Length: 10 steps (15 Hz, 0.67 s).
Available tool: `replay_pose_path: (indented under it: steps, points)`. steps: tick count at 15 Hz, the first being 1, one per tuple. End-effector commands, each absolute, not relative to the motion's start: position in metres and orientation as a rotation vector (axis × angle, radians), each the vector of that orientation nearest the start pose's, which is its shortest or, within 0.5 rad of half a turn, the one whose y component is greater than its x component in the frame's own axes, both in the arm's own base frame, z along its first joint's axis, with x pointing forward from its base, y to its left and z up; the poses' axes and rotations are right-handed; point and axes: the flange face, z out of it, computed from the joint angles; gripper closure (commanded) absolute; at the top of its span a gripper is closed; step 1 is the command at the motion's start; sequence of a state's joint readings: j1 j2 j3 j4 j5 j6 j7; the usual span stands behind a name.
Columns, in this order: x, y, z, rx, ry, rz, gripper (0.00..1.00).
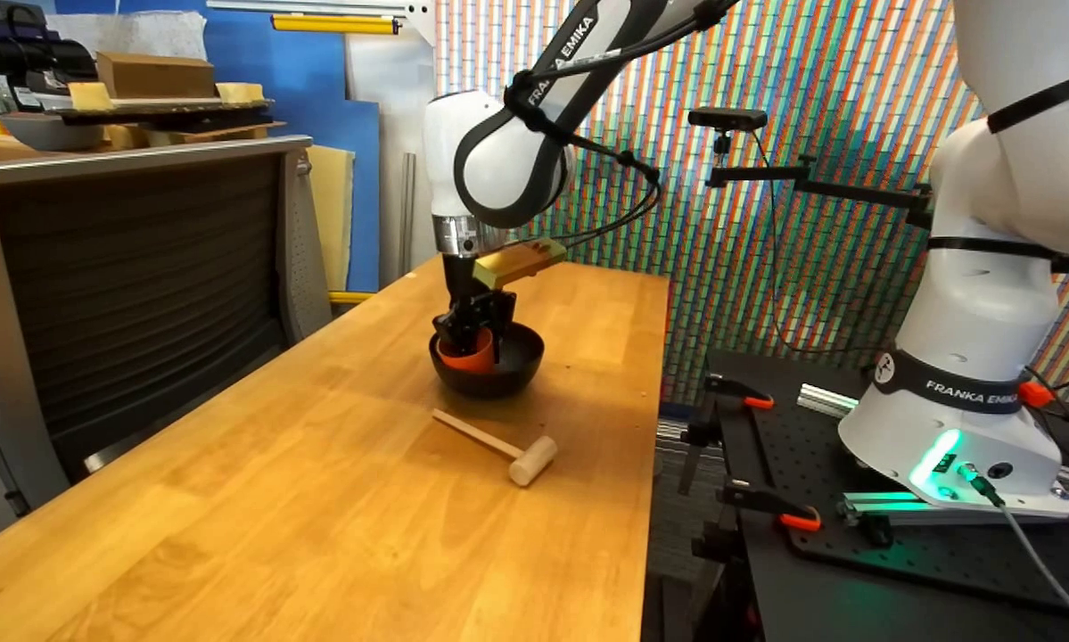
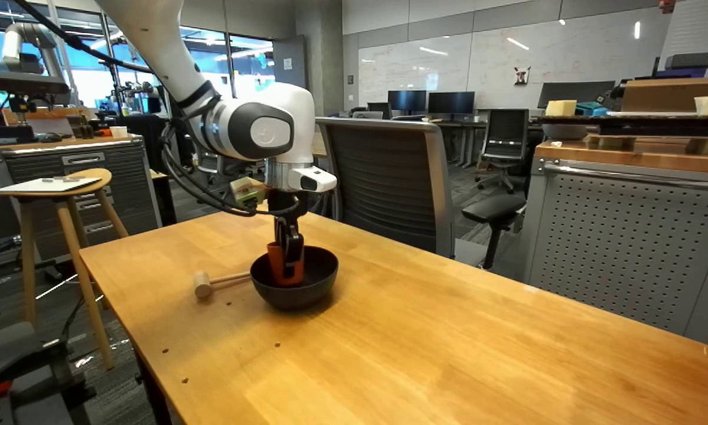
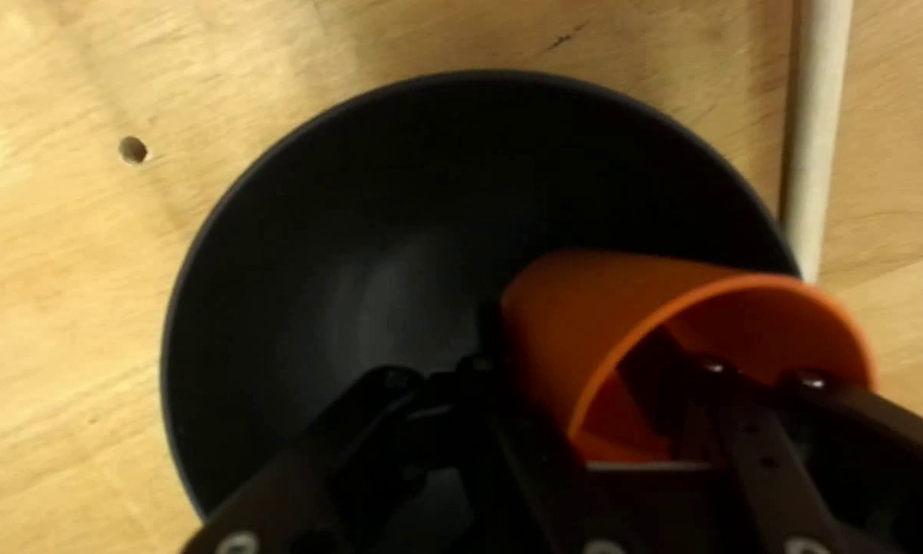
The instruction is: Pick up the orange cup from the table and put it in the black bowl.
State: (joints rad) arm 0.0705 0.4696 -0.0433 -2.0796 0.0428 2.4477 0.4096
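Observation:
The orange cup sits inside the black bowl, against one side and tilted; it shows in both exterior views (image 1: 470,361) (image 2: 276,264). In the wrist view its mouth (image 3: 584,296) leans to the right over the rim. The black bowl (image 1: 489,385) (image 2: 294,298) (image 3: 338,231) stands upright on the table (image 1: 320,517) (image 2: 478,342) (image 3: 53,308). My gripper (image 1: 484,341) (image 2: 292,254) (image 3: 580,346) points down into the bowl. One finger is inside the cup and one outside, with a gap between them, so it looks partly open around the cup wall. The fingertips are dark and partly hidden.
A light wooden mallet (image 1: 509,448) (image 2: 205,283) lies close beside the bowl; its handle (image 3: 819,115) nearly touches the rim in the wrist view. A grey chair (image 1: 160,267) (image 2: 383,183) stands against the table's long edge. The robot base (image 1: 953,401) is on a separate black bench.

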Motion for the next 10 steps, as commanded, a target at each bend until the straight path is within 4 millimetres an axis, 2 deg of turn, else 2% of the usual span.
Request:
replay_pose_path:
  steps: [1,4,7,10]
  points:
    - [0.545,0.038,0.249,-3.141,0.556,0.018,0.24]
    - [0.517,0.034,0.292,-3.199,0.589,-0.089,0.02]
    - [0.487,0.030,0.336,-3.249,0.641,-0.240,0.00]
    - [0.454,0.035,0.383,-3.376,0.589,-0.313,0.00]
